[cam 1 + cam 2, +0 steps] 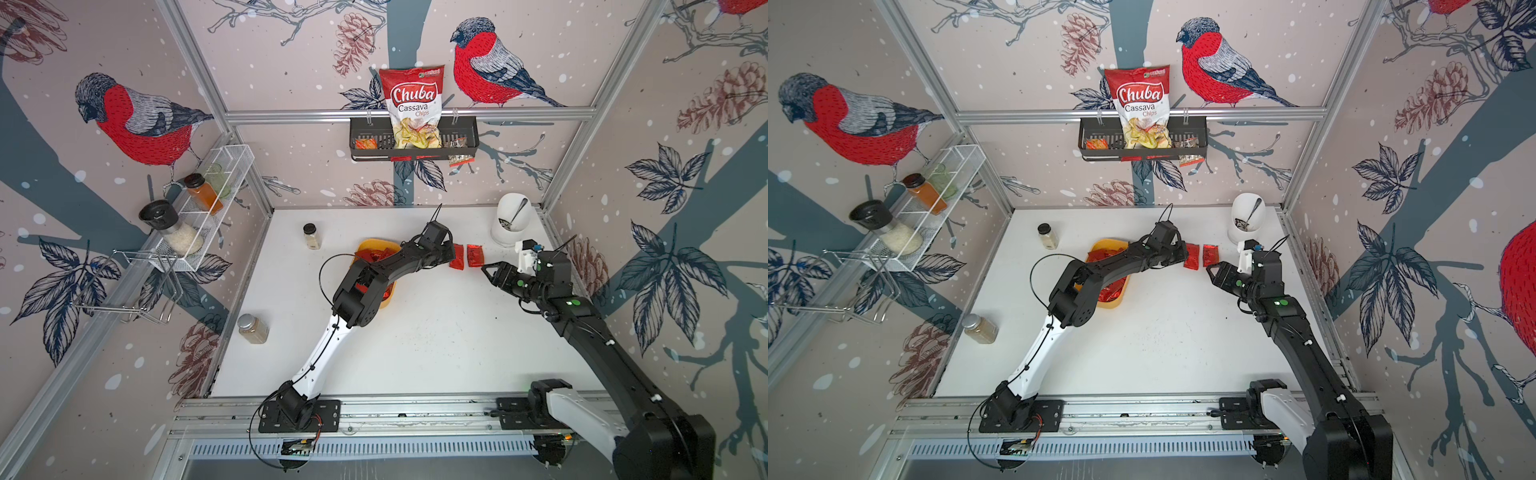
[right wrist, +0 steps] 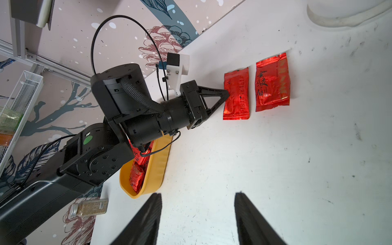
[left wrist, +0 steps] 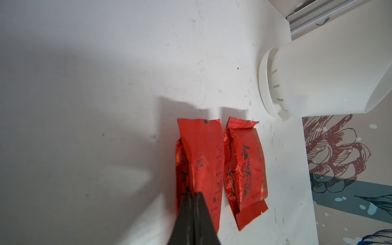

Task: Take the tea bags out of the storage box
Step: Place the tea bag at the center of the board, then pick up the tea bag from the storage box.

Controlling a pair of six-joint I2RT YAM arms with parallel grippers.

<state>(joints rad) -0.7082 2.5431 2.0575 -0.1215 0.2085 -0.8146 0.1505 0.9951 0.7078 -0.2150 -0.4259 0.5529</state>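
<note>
The left fingers (image 3: 194,212) are pressed together, pinching a long edge of one red foil tea bag (image 3: 199,157). The rest of that bag lies flat on the white bench (image 1: 436,332). In the right wrist view the black tips (image 2: 222,95) meet the bag (image 2: 236,95) at the middle of its long edge.

Just beside it, with a narrow strip of bench between them, lies a second tea bag (image 3: 244,169). It is more crinkled and nothing touches it. In both top views the pair sits side by side, the pinched bag (image 1: 458,257) at 9 o'clock of its neighbour (image 1: 475,254).

The right fingers (image 2: 148,218) stand apart with nothing between them. In a top view they (image 1: 492,274) sit near the two bags, at about 4 o'clock of them, pointing their way.

The storage box (image 1: 370,243), yellow-orange, rests on the bench at about 8 o'clock of the bags, largely under the left arm. More tea bags (image 2: 136,176) lie heaped inside it against its low wall (image 2: 157,165).

A white holder (image 1: 509,224) with a spoon in it stands at 1 o'clock of the pair. A small spice jar (image 1: 311,236) stands at 10 o'clock of the box and a larger jar (image 1: 253,329) lies at 8 o'clock of it.
</note>
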